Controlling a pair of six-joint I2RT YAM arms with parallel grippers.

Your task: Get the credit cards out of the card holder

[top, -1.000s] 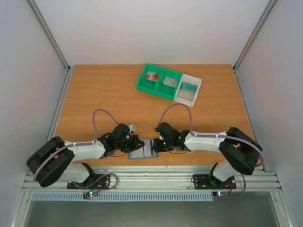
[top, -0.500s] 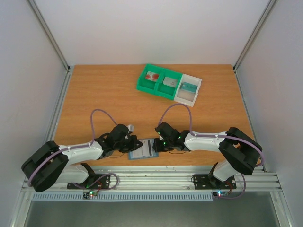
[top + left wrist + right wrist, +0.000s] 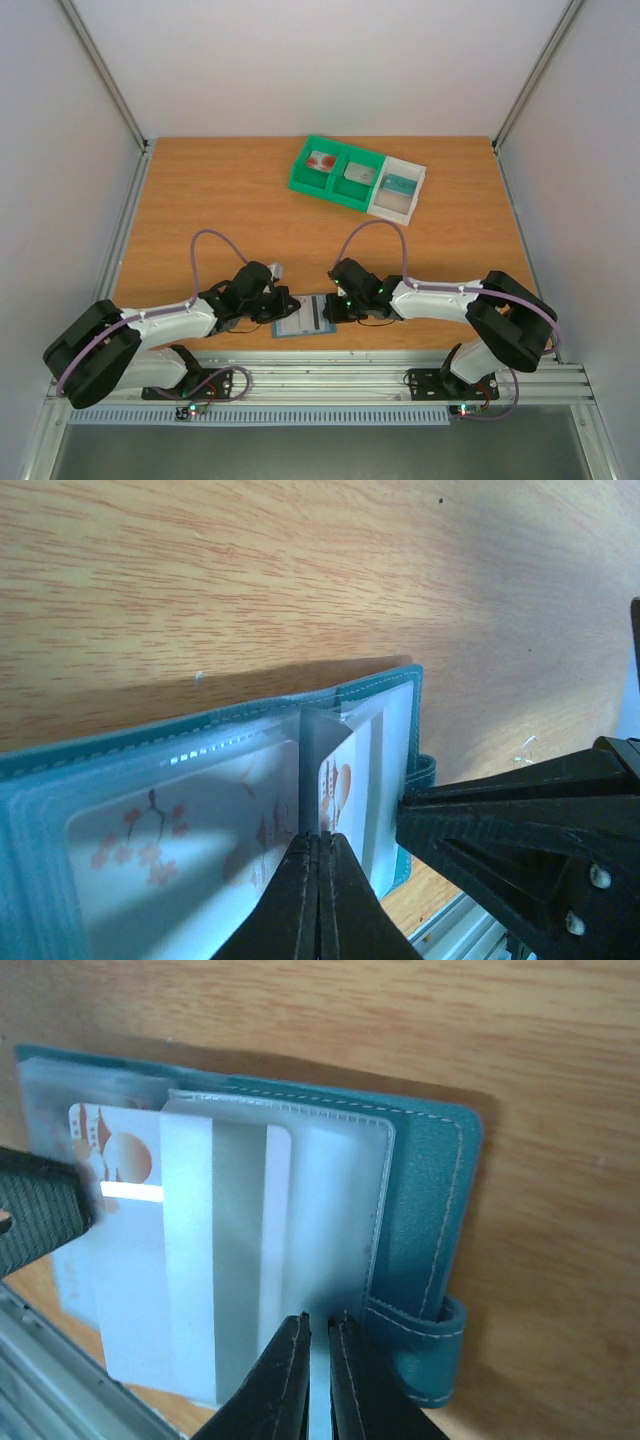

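Card holder [image 3: 215,780] sleeve in left claw [image 3: 318,845], right claw [image 3: 318,1326] opposite

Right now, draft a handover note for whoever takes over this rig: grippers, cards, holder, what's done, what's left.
Left gripper: shut on a clear sleeve of the holder.
Right gripper: slightly open at the edge of the striped card; grip unclear.
The holder lies open between both grippers.
Done: white-red card, grey card, teal card in the tray, one per compartment.
To do: striped card, plus printed cards in the sleeves.
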